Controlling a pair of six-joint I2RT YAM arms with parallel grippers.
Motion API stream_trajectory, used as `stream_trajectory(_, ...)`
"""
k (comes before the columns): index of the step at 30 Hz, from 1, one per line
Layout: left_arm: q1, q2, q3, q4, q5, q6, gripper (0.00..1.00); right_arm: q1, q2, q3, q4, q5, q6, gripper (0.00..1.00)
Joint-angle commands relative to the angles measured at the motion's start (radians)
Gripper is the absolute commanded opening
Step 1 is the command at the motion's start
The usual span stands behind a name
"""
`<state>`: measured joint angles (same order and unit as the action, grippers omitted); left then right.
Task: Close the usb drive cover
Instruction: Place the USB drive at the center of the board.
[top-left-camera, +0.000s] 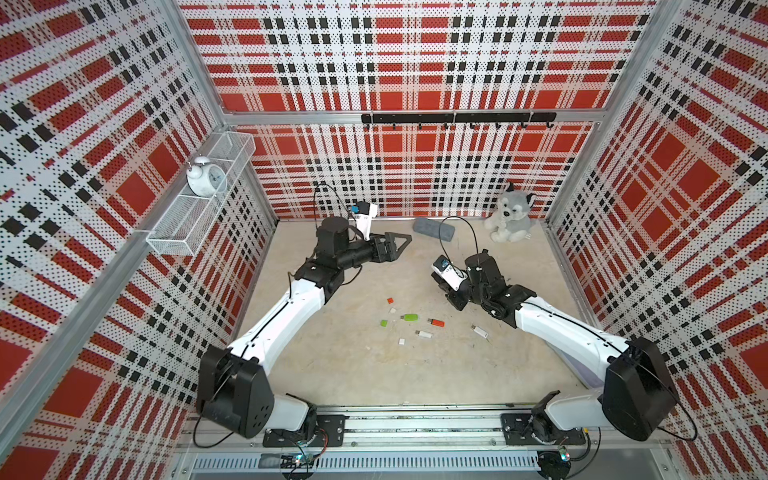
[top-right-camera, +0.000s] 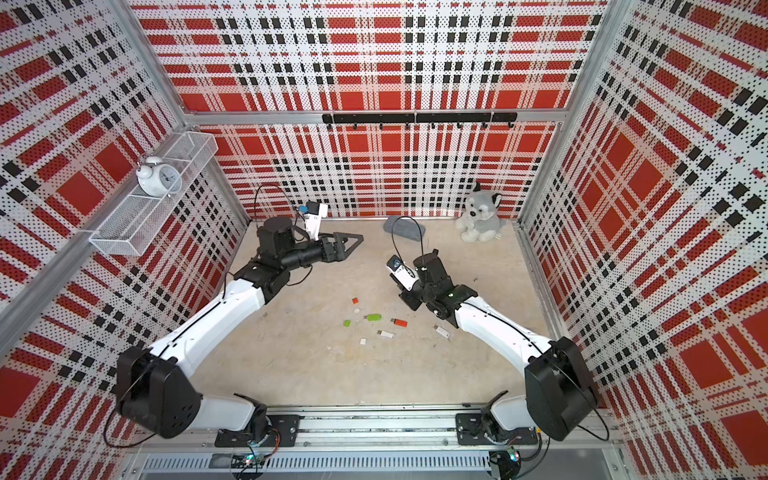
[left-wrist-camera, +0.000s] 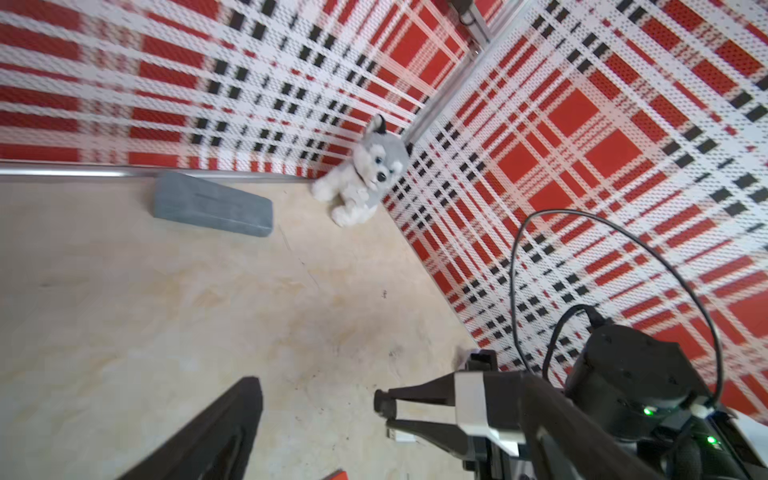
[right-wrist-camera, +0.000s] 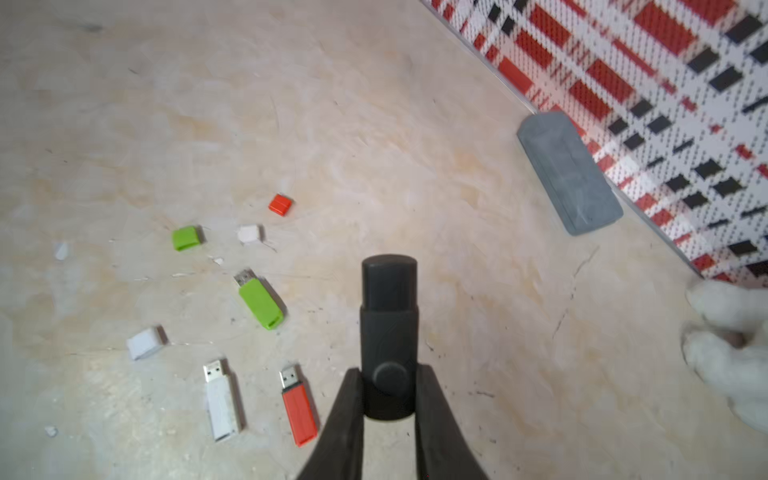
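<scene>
black swivel usb drive (right-wrist-camera: 388, 316) juts straight from the right tool (right-wrist-camera: 388, 388), gripped at its pivot end

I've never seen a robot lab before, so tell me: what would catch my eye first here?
Loud red, black and white plaid walls all around hit you first. Then comes the right claw, pinching a black USB stick near a scatter of coloured USB sticks and loose caps on the table. A plush husky sits in the far right corner.
</scene>
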<state>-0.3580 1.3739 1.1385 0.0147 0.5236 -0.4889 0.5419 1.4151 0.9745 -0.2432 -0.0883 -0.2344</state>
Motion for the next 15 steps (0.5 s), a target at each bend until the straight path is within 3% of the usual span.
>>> stream_trajectory(1,-0.012,-0.094,-0.087,0.033,-0.317,0.06,0.98,-0.07,0.094,0.048,-0.126,-0.1,0.174,0.11)
stream_trajectory(4,-0.027,-0.189,-0.199,0.112,-0.487,0.094,0.98,-0.078,0.214,0.118,-0.261,-0.124,0.201,0.11)
stream_trajectory(7,-0.022,-0.256,-0.29,0.177,-0.564,0.111,0.98,-0.078,0.287,0.147,-0.304,-0.12,0.214,0.1)
stream_trajectory(15,0.0,-0.295,-0.377,0.223,-0.564,0.113,0.98,-0.078,0.425,0.235,-0.408,-0.05,0.198,0.14)
